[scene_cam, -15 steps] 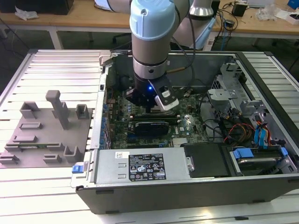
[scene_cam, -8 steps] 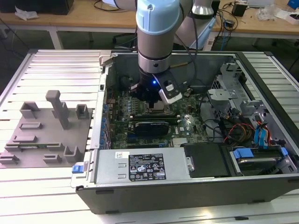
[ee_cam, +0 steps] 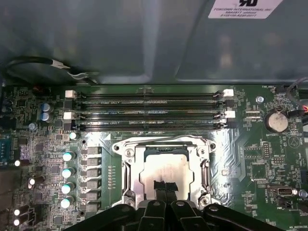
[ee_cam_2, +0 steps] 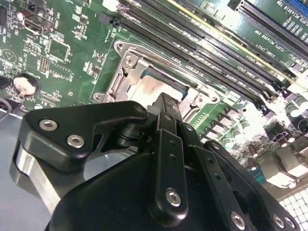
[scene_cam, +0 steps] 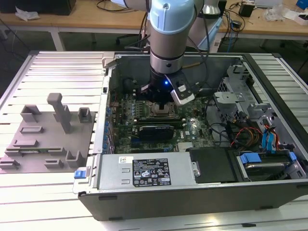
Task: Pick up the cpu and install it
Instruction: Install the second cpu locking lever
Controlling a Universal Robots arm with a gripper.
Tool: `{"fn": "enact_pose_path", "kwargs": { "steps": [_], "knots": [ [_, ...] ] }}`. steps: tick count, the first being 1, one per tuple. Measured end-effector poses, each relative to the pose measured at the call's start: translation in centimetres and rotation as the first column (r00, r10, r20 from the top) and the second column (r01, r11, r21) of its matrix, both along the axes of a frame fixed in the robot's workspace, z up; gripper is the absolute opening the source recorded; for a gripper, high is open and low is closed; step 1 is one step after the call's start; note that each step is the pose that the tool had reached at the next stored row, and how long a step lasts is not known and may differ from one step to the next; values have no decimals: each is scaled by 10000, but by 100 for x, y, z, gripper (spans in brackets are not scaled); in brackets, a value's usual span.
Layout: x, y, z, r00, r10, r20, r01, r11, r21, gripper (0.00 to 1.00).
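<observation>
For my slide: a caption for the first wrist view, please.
Hand poised over the cpu lying in the motherboard socket.

desk (scene_cam: 57, 197): ribbed metal top | on it: open computer case (scene_cam: 192, 192), toward the exterior view's right | grey fixture plate (scene_cam: 43, 144) with upright blocks, toward the exterior view's left, just beside the case

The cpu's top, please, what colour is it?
Silvery-grey; the cpu shows best in the first wrist view.

Exterior view looked down from front, high above computer case (scene_cam: 192, 192); both wrist views hovered close over socket (ee_cam: 166, 168), sharing it.
</observation>
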State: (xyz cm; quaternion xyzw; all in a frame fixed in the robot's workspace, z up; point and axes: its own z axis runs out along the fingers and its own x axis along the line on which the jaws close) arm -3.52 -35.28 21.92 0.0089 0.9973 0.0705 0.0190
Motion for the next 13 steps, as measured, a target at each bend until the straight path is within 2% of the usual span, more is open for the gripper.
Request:
{"fn": "enact_pose_path", "kwargs": {
  "steps": [3, 6, 13],
  "knots": [
    [8, 4, 21, 10000, -7, 0, 7, 10000, 1, 11],
    [11, 6, 83, 10000, -9, 0, 9, 10000, 1, 11],
    [11, 6, 86, 10000, -9, 0, 9, 10000, 0, 11]
  ]
}}
